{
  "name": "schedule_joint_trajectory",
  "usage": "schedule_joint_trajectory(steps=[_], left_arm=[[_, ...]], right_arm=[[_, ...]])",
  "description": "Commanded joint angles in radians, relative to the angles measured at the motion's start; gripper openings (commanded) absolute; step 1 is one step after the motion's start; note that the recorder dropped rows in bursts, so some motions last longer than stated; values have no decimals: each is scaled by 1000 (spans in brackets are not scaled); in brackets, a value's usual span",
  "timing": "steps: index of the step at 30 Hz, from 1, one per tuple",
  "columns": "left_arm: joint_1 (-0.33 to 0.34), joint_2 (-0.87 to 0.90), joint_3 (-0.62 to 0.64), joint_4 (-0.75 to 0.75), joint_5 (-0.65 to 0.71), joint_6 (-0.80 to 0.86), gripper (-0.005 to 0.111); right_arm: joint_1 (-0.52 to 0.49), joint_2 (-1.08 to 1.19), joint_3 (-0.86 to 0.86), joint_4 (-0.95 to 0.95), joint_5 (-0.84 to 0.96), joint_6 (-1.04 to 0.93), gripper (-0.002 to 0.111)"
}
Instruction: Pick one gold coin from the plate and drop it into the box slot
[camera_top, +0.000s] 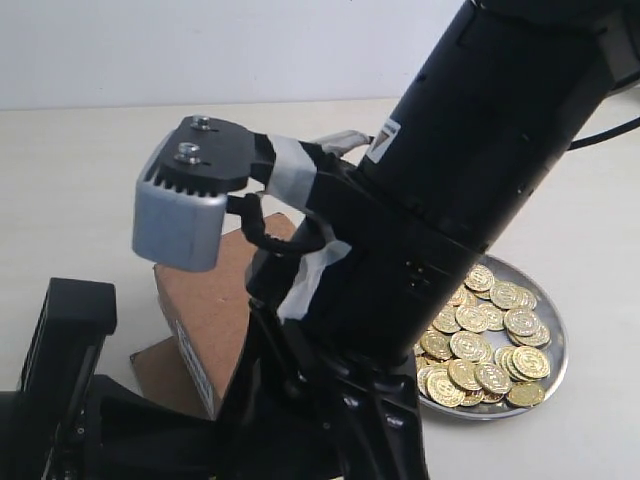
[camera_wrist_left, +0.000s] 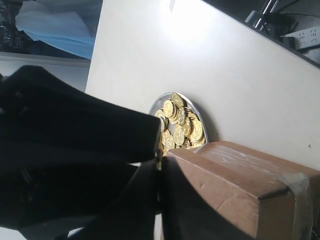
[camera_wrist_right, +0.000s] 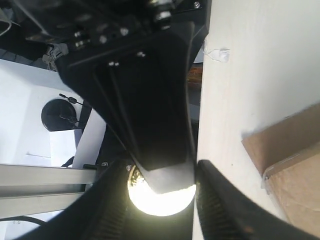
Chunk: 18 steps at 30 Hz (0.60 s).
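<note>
Plate (camera_top: 558, 372), lower right, heaped with coins (camera_top: 490, 345); box (camera_top: 205, 300) left of it; no coin visibly delivered; jaws' spread indeterminable on the left arm.

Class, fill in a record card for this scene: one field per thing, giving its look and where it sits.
plate: silver, on the table, right of the box in the exterior view
coins: gold, heaped in the plate
box: brown cardboard, standing on a flat sheet
slot: not seen in any view
arm: black, in front of box and plate
</note>
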Motion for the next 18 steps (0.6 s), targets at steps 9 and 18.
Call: schedule_joint_trajectory(steps=[9, 18], left_arm=[[-5, 1, -7, -13, -33, -13, 0], [26, 3, -9, -6, -66, -223, 0]], right_arm=[[2, -3, 1, -27, -3, 23, 63], [0, -64, -94, -345, -3, 256, 63]])
